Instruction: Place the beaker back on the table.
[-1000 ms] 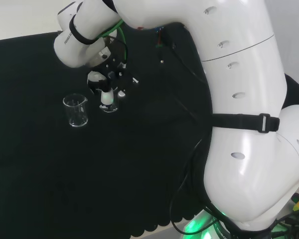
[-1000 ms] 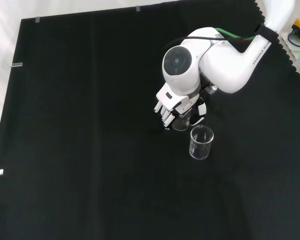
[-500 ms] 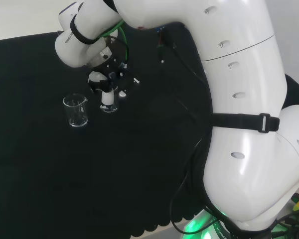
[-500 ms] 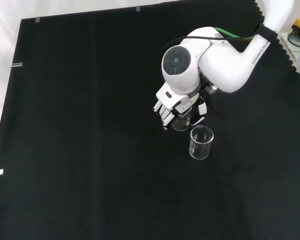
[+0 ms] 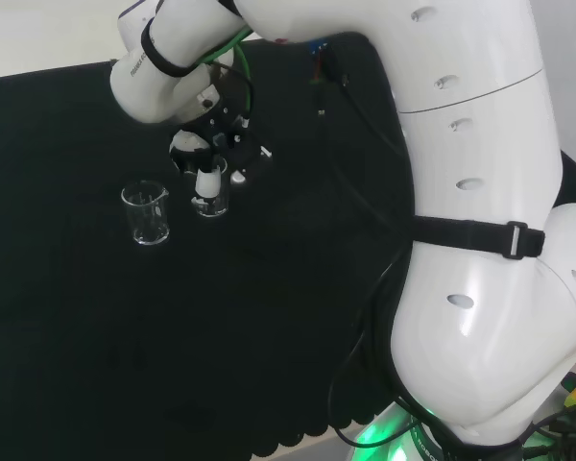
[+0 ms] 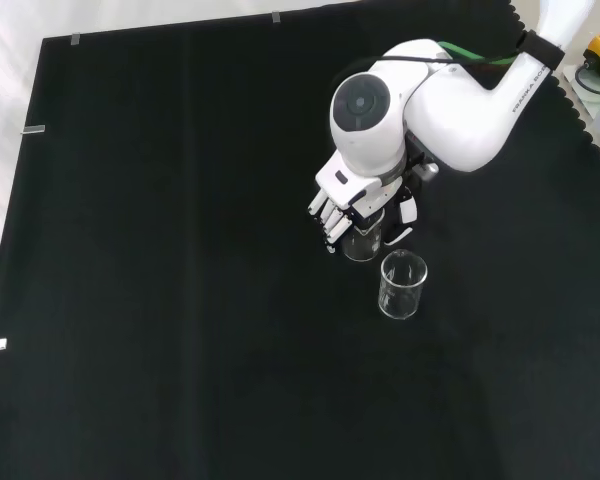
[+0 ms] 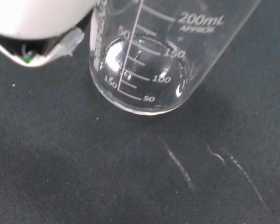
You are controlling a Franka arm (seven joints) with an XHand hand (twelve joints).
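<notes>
Two clear glass beakers show on the black cloth of the counter: the smaller beaker sits within the hand, and a second beaker stands free just beside it, nearer the camera in the front view and to the left in the head view. The fingers curl down round the smaller beaker's upper wall, holding it near the rim, and the wrist view shows its round base close over the cloth with a shadow beneath; whether it already touches I cannot tell. The main risk, as I judge it, is the close neighbour: if the hand opens wide or drifts toward the free beaker, a finger or the held glass could knock it and tip it. A second risk is letting go while the base is off the cloth or tilted, so the glass drops, rocks or rolls. The smooth wall could also slip within the fingers. Open room is generous: in the front view the cloth lies bare to the left and near, and its scalloped edge at the right is well apart, so withdrawing straight up and away from the free beaker looks safest.
</notes>
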